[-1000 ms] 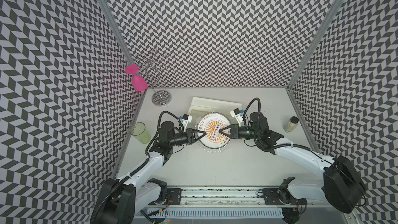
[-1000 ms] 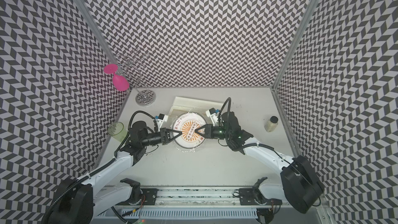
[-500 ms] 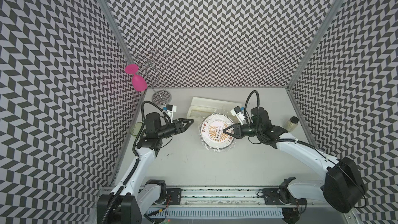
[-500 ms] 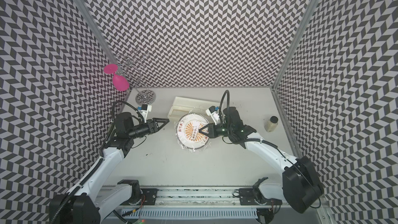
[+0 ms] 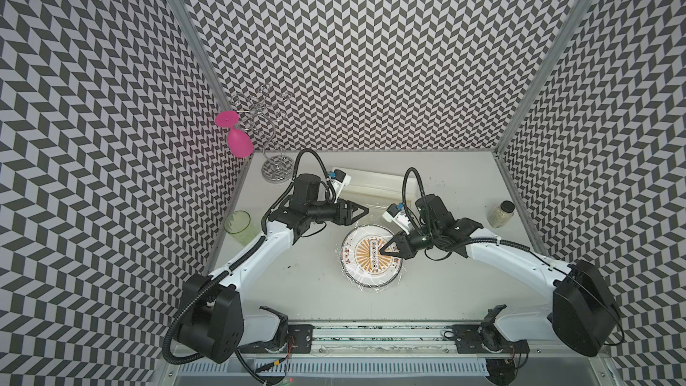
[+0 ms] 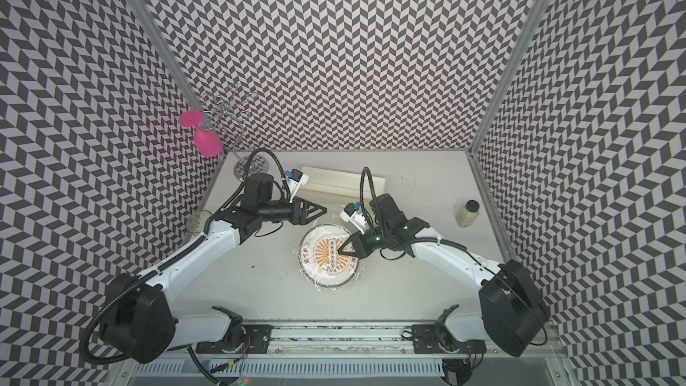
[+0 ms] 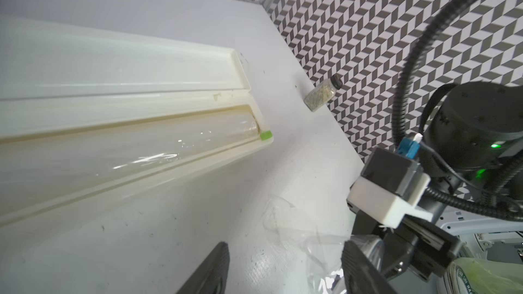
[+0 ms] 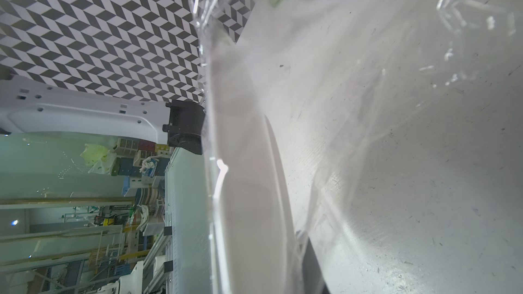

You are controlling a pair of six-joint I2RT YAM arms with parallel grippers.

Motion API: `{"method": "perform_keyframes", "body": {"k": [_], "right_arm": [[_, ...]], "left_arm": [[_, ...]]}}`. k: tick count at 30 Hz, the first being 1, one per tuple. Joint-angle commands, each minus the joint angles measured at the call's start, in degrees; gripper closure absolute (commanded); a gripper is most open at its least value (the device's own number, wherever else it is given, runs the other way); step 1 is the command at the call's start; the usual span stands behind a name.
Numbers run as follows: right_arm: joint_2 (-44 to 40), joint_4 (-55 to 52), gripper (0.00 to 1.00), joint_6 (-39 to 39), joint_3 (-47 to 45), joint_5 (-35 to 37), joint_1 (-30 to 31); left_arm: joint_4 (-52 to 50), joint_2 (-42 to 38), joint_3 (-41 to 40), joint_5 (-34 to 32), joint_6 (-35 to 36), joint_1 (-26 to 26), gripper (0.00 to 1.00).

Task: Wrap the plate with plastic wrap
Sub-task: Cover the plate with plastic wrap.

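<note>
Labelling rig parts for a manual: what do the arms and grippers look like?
The left arm and right arm: white shells, black joints, ribbed black cables. The left gripper and right gripper: black triangular fingers, white-grey camera box, blue plug.

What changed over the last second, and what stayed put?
The left gripper let go at the left edge of the plate, opened, swung out, and now hovers near the dispenser box. The plate and plastic wrap shifted slightly toward the robot's base. The right gripper stayed shut over the plate.
</note>
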Motion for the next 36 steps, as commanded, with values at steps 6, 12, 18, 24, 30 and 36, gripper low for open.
{"method": "perform_keyframes", "body": {"k": [6,12,18,24,30,36], "right_arm": [[0.8,2.1,1.0,-2.5,1.9,-4.3,0.3],[0.7,2.0,1.0,-2.6,1.7,-4.9,0.3],[-1.3,2.4,1.0,-1.8,-0.2,-7.5,0.2],[-4.1,4.0,1.0,-0.9,-2.1,-10.8,0.4],[-6.3,7.9,1.0,3.9,-2.4,-10.5,-2.1],[-7.9,13.6,1.0,9.2,-4.1,-12.9,-4.2]], "left_arm": [[-1.5,0.0,1.3,2.7,3.4,-1.1,0.48],[-2.7,-0.5,1.6,4.2,3.2,0.2,0.79],[-3.8,0.1,4.8,6.3,2.5,3.2,1.0],[-3.5,2.9,5.5,5.8,3.3,3.6,1.0],[-4.5,2.0,2.5,4.8,2.8,5.3,1.0],[0.1,-1.4,-3.9,7.6,-2.4,8.5,1.0]]}}
